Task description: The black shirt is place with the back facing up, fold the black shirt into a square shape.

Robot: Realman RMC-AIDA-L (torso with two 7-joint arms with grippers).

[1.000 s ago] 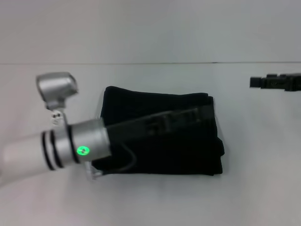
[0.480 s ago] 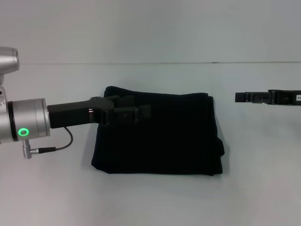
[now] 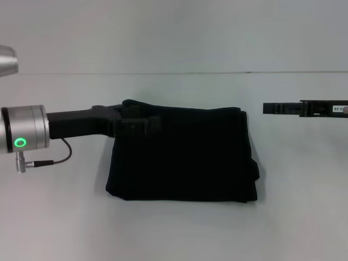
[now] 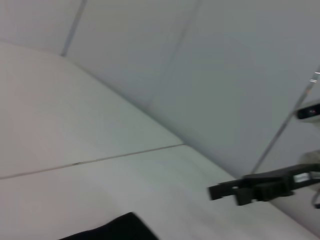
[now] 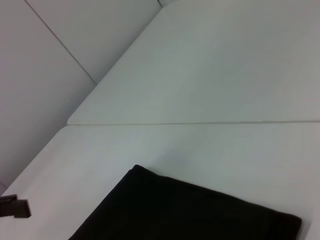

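Head view: compared with half a second ago, the left gripper has drawn back toward the robot's left, its tip now just over the far-left corner of the black shirt, and the right gripper has reached a little farther in toward the shirt. The shirt itself has not shifted. It lies flat on the white table as a folded, nearly square block, slightly wider than deep, its long axis running left to right. It sits between the two sets of jaws, the right ones apart from its far-right corner. Both pairs of jaws are parted.

Left wrist view: a corner of the shirt shows, with the right gripper beyond.

Right wrist view: the shirt's folded edge crosses the table.
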